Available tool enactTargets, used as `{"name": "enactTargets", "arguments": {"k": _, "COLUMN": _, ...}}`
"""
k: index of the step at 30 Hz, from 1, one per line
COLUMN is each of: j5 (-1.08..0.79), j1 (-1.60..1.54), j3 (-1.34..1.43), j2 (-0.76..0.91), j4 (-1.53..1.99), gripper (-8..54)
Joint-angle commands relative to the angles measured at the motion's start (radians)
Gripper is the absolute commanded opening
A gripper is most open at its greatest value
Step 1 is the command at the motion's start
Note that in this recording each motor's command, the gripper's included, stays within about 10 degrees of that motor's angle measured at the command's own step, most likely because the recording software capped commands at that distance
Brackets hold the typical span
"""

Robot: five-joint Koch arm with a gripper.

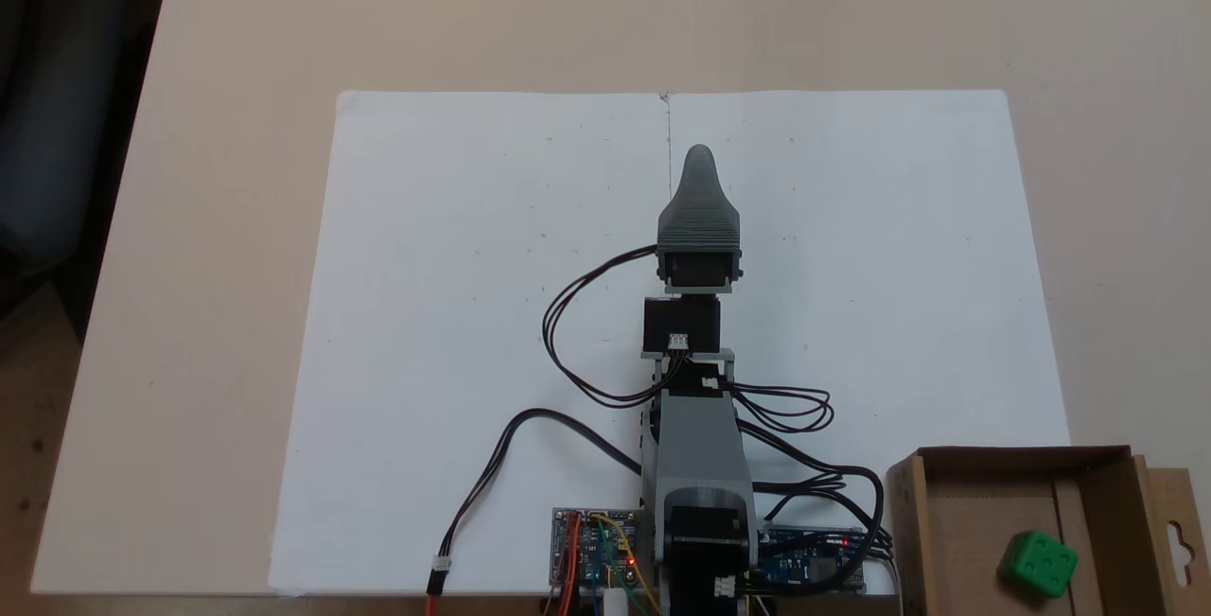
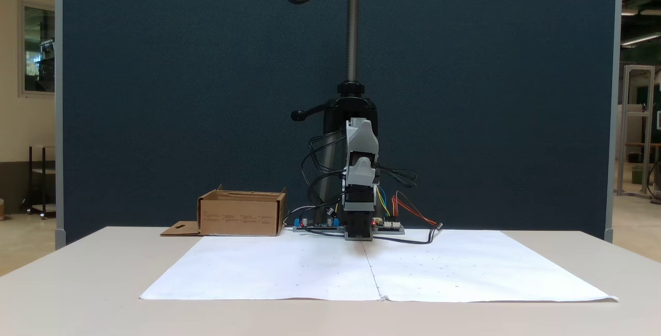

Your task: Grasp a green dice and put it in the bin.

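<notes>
The green dice (image 1: 1038, 564) lies inside the bin (image 1: 1022, 457), a brown cardboard box at the lower right of a fixed view; a face with several pips points up. From the front, the bin (image 2: 240, 217) stands left of the arm's base and its walls hide the dice. The arm is folded low over the paper and points away from its base. The gripper (image 1: 700, 157) is a dark grey tapered shape showing a single tip, far from the bin, with nothing visibly held. From the front, the gripper (image 2: 358, 234) is held above the table, its jaws too dark to separate.
A large white paper sheet (image 1: 473, 313) covers the middle of the beige table. Circuit boards (image 1: 596, 550) and looping black cables (image 1: 577, 332) sit around the arm's base. The bin's flap (image 1: 1178, 540) has a hang-hole. A clamped camera pole (image 2: 353, 26) rises behind the arm.
</notes>
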Motion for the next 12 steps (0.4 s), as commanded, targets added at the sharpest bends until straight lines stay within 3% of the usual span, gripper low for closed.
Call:
{"name": "enactTargets", "arguments": {"k": 1, "j5": -0.066, "j1": 0.009, "j3": 0.066, "j2": 0.109, "j4": -0.069, "gripper": 44.6}}
{"name": "enactTargets", "arguments": {"k": 12, "j5": -0.064, "j1": 0.011, "j3": 0.066, "j2": 0.110, "j4": -0.052, "gripper": 44.6}}
